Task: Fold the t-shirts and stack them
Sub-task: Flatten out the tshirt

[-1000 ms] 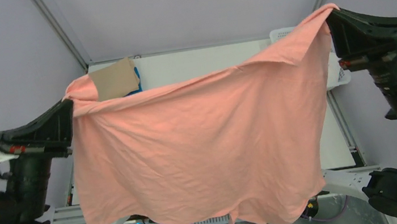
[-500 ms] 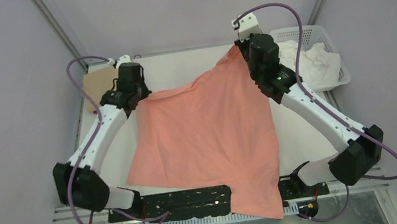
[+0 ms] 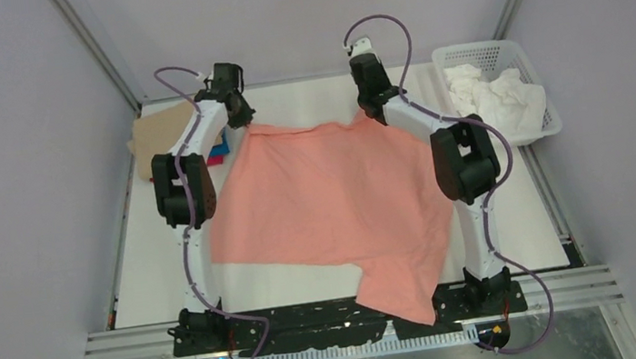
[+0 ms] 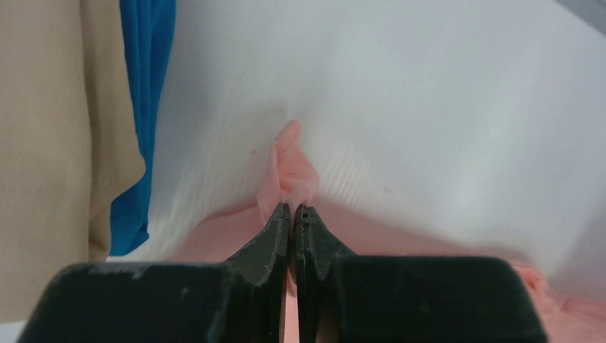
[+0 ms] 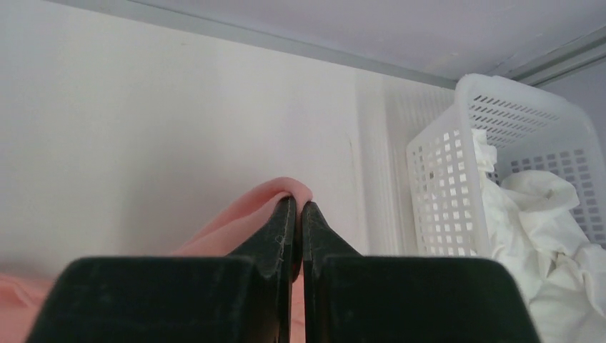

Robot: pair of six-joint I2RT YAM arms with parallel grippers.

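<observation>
The large salmon-pink t-shirt (image 3: 335,196) lies spread over the white table (image 3: 503,221), and its near right corner hangs over the front edge. My left gripper (image 3: 245,122) is shut on the shirt's far left corner (image 4: 286,175). My right gripper (image 3: 366,111) is shut on its far right corner (image 5: 286,189). Both arms are stretched to the far edge. A folded tan t-shirt (image 3: 161,135) lies on a folded blue one (image 3: 218,143) at the far left; both show in the left wrist view, tan (image 4: 50,128) and blue (image 4: 143,107). A sliver of red-magenta cloth (image 3: 213,159) peeks out beneath them.
A white lattice basket (image 3: 545,119) with crumpled white cloth (image 3: 498,93) stands at the far right, on the table; it also shows in the right wrist view (image 5: 457,186). Grey walls and a metal frame enclose the table.
The arms have swung the shirt from held up in the air down and away, and laid it flat on the table. Both grippers have kept hold of its corners.
</observation>
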